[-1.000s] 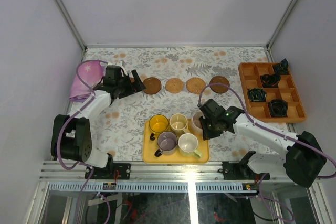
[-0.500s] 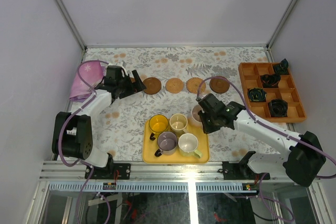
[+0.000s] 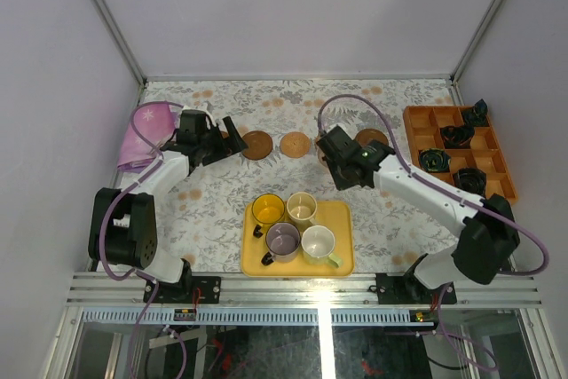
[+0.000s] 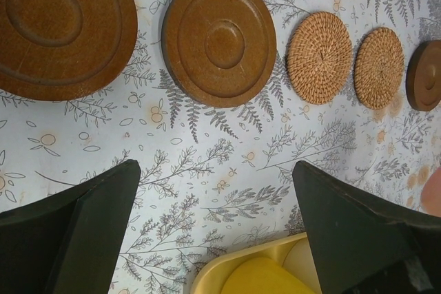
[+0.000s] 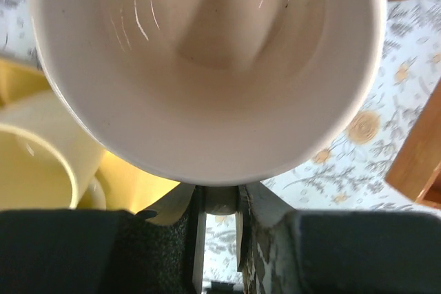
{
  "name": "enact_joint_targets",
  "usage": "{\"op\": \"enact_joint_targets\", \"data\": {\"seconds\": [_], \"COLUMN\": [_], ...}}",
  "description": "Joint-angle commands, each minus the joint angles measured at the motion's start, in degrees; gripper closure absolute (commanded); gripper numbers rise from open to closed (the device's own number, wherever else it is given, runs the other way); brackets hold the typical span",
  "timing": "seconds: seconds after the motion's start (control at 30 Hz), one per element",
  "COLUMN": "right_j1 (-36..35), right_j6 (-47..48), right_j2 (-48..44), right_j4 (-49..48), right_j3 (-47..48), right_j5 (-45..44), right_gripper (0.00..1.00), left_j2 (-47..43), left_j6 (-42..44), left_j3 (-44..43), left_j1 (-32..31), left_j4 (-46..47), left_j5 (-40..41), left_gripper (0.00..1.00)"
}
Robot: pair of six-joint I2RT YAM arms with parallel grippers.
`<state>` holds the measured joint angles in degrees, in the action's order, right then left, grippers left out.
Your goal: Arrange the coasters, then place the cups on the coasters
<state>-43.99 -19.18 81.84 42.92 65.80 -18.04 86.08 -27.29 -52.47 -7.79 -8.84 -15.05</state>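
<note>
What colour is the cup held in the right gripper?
Pale pink; the cup shows best in the right wrist view, filling most of the frame.

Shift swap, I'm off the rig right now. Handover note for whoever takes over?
Done: five coasters lie in a row; none has a cup on it.
Grippers: left gripper open and empty by the row's left end; right gripper shut on the pink cup, over the row, right of its middle.
Left: set the pink cup on a coaster, then move the four cups from the yellow tray onto the other coasters.
</note>
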Motion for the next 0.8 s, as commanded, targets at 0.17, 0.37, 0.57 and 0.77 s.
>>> {"op": "enact_joint_targets", "data": {"seconds": [0.17, 0.37, 0.57, 0.77], "right_j1": [13.19, 19.23, 26.48, 30.37], "right_j6": [7.32, 9.08, 9.35, 9.15], "right_j2": [6.83, 12.5, 17.95, 21.84], "right_j4": [-8.06, -9.76, -10.94, -11.54], "right_j3": [12.03, 16.39, 18.28, 19.44], "right_j5": [-5.06, -4.86, 0.03, 2.52], "right_gripper": [1.0, 1.0, 1.0, 1.0], "left_j2": [0.21, 0.5, 0.67, 2.91], "left_j6": [-1.78, -2.13, -2.68, -2.77], "left_j3": [-1.78, -2.95, -3.41, -4.57], "left_j1": [-0.3, -0.21, -0.21, -0.22], "left_j4": [5.57, 5.94, 6.03, 5.6], "left_j5": [0.39, 1.09, 2.33, 2.26], "left_gripper": [0.07, 0.07, 0.07, 0.07]}}
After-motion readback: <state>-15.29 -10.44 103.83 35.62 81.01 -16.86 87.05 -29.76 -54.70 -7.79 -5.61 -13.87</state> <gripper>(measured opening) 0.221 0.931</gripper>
